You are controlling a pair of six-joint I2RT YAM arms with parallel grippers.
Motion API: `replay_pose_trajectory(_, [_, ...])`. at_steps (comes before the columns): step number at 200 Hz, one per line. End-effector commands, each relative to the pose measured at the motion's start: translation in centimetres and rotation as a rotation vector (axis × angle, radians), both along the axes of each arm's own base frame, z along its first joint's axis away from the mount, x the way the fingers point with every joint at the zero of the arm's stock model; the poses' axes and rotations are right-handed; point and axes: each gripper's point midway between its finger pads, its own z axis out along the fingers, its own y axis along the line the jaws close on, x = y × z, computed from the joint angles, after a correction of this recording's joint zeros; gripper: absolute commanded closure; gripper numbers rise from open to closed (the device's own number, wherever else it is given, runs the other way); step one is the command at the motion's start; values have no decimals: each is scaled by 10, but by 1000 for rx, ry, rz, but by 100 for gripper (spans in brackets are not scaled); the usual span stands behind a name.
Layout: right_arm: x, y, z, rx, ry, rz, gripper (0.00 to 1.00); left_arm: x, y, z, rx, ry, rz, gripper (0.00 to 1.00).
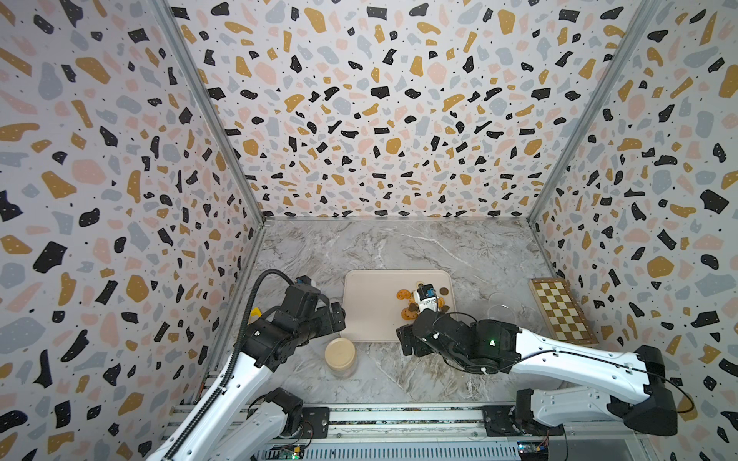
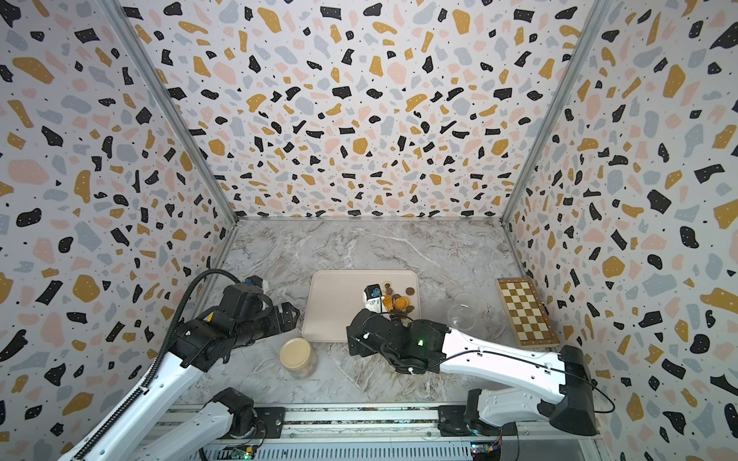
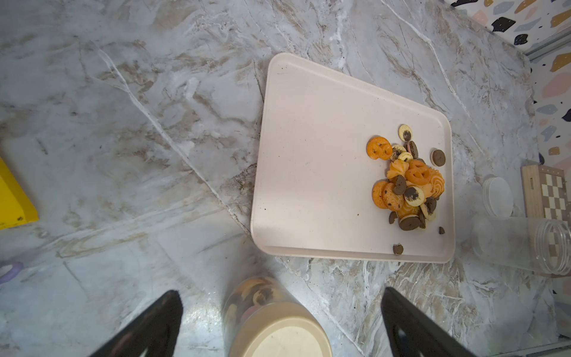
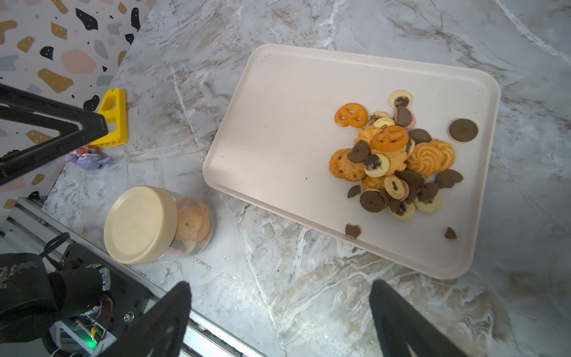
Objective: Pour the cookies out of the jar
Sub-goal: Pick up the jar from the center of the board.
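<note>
Wide-open and empty, the left gripper [image 3: 281,292] hovers near a lidded jar [image 3: 278,327] by the desk's front edge and the right gripper [image 4: 280,283] gapes empty too, while the cookies [image 4: 392,154] lie heaped on the right half of the beige tray [image 4: 278,123], mid-desk, with a clear jar [image 3: 522,244] on its side toward the right edge.

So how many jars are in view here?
2. A lidded jar with cookies inside stands on the table off the tray's front-left corner; an empty clear jar lies between tray and chessboard. None seems hidden.

no legible txt, labels maybe too blurry
</note>
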Motion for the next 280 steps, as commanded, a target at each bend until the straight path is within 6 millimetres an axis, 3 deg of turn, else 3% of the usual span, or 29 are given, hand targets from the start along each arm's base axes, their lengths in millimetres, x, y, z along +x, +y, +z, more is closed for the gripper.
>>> replay_pose_trajectory(1, [-5,17,14,21,-28,55,5,-11,1,-13,-39,56,29,1])
replay_pose_trajectory(53, [-17,46,12,20,-9,129,2,-29,9,-27,-118,63,110,3])
replay_pose_trajectory(79, [-27,75,12,18,9,204,0,-35,15,-38,-123,71,148,7])
replay_pose_trajectory(112, [-40,117,-3,-12,14,292,0,-35,26,-52,-122,100,256,9])
replay_pose_trajectory(152, [-49,156,-22,-18,37,380,0,-25,45,-74,-82,185,431,3])
replay_pose_trajectory(183, [-45,169,-36,-53,12,399,1,-13,41,-104,-212,287,528,11])
replay_pose_trajectory(207, [-41,176,-51,-112,-7,418,1,-12,52,-121,-227,331,594,13])
replay_pose_trajectory(246, [-32,189,-70,-180,-16,432,1,-14,68,-120,-276,326,668,12])
replay_pose_trajectory(280, [-28,196,-93,-223,4,430,0,-16,70,-121,-302,333,671,12])
